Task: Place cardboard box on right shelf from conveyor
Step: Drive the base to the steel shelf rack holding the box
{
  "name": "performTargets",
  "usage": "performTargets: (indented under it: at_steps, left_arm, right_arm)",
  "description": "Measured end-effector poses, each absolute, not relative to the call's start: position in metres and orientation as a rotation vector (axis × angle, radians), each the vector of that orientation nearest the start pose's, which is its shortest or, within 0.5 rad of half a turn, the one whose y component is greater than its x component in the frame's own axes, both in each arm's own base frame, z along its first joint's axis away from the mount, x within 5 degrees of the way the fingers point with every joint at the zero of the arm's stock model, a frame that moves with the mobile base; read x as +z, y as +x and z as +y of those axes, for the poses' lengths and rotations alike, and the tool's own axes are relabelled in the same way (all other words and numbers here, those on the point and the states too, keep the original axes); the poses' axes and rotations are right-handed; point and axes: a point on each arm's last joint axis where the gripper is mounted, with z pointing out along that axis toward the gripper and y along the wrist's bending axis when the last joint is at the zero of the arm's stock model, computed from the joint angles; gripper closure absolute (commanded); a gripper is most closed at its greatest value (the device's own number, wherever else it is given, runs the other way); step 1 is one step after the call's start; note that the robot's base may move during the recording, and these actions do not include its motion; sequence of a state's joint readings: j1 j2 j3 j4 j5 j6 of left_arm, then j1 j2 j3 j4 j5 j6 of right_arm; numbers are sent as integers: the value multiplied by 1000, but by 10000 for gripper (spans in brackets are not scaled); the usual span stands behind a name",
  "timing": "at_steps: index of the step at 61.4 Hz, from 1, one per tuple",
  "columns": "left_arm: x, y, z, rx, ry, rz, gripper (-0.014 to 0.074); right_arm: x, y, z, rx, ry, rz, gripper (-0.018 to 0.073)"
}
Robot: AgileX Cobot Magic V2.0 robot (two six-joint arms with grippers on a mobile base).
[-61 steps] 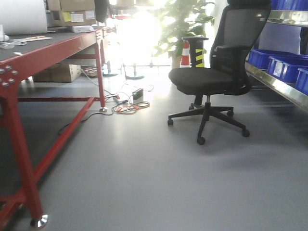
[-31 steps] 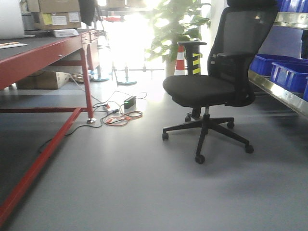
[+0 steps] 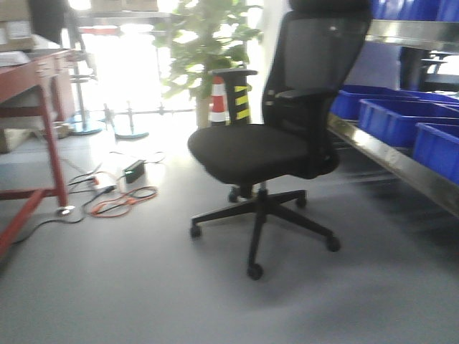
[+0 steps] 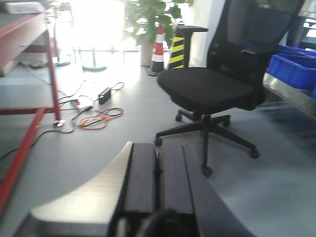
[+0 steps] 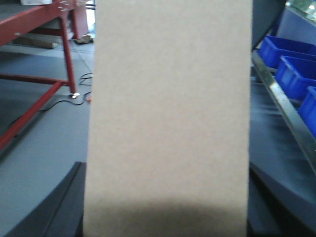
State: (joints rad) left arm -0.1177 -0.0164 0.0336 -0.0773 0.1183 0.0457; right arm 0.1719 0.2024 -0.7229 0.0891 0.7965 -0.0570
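My right gripper pinches the box, frame centre. I judge it light, stiff, smooth: clamp opposite flat sides, moderately. Left gripper: fingers pressed together, empty.

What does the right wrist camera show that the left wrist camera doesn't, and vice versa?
Only the right wrist view shows the cardboard box, filling its middle between the fingers of the right gripper. Only the left wrist view shows the traffic cone, the potted plant and the left gripper, shut and empty. Both show the red-framed table, blue bins on the right shelf and grey floor.
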Motion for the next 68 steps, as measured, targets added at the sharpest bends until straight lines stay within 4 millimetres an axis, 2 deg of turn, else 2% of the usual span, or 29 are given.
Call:
performTargets:
  at_steps: [68]
  left_arm:
    - [192, 56, -7, -122, 77, 1618, 713]
  right_arm:
    - [362, 12, 8, 184, -194, 1750, 412]
